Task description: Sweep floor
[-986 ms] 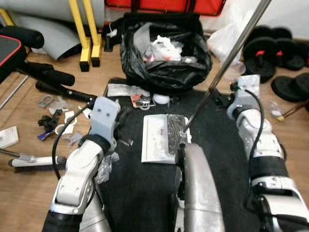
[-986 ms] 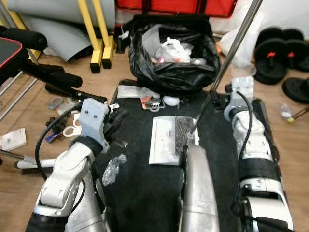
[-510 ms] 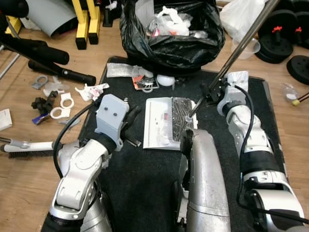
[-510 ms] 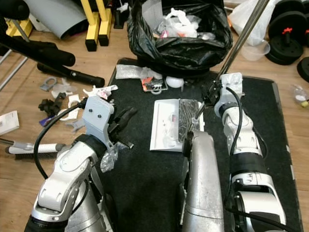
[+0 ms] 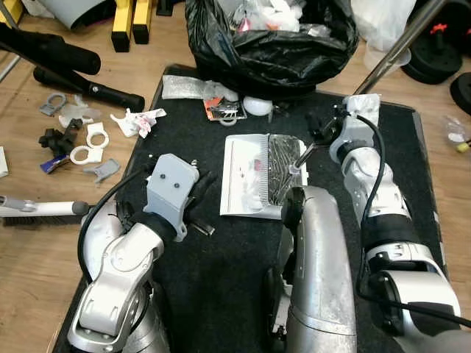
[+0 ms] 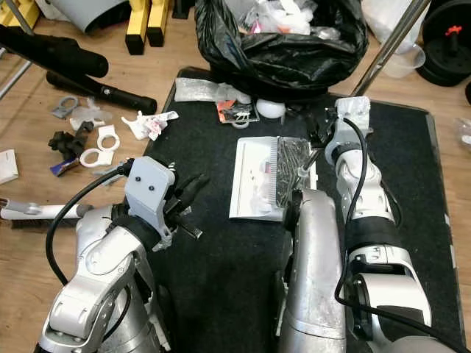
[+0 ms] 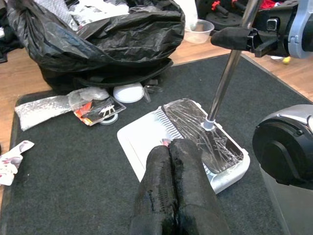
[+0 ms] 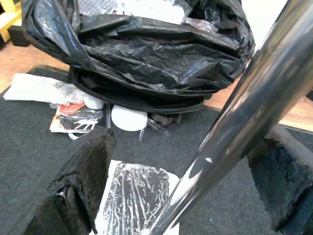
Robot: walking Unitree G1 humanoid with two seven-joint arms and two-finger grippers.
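Note:
A white dustpan (image 5: 246,184) lies on the black mat (image 5: 221,294), with crumpled clear film (image 5: 281,168) in its mouth. Its long metal pole (image 5: 390,55) rises up and to the right. My right gripper (image 5: 321,132) is open around that pole low down; the pole (image 8: 234,132) runs between its fingers (image 8: 83,181). To the left of the pan, my left gripper (image 5: 204,182) hovers over the mat, shut with nothing in it; its fingertips (image 7: 171,161) point at the pan (image 7: 142,139). A hand brush (image 5: 37,209) lies on the wood floor at the far left.
A full black rubbish bag (image 5: 272,44) stands at the mat's far edge. In front of it lie a silver packet (image 5: 184,87), a red wrapper (image 5: 221,112) and a white lid (image 5: 255,105). Scraps and rings (image 5: 88,143) litter the floor left. Black weights (image 5: 434,59) sit far right.
The camera has tipped down and moved forward, so the whole scene has shifted. My left gripper has come down. My right gripper does not hold the pole yet.

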